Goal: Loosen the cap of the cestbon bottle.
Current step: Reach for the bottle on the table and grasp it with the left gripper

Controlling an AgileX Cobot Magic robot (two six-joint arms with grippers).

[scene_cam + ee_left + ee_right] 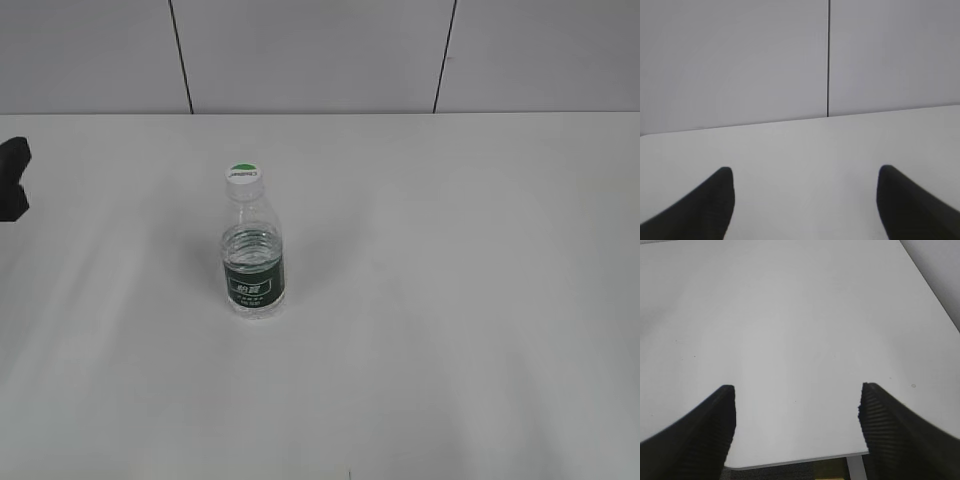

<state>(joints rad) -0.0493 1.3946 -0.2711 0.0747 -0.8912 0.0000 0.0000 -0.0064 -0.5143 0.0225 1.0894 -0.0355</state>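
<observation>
Both end effectors, left (805, 200) and right (795, 425), gape empty. I note the bottle (253, 255) upright mid-table (480, 300), cap (243, 176) on, nearer my left arm.

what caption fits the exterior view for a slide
Capped water bottle standing upright on a white table, its cap on, no arm touching it.

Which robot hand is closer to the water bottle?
Left. The left gripper shows at the table's far left edge, well apart from the cestbon bottle. The right gripper is outside the exterior view, so its distance can't be judged.
</observation>
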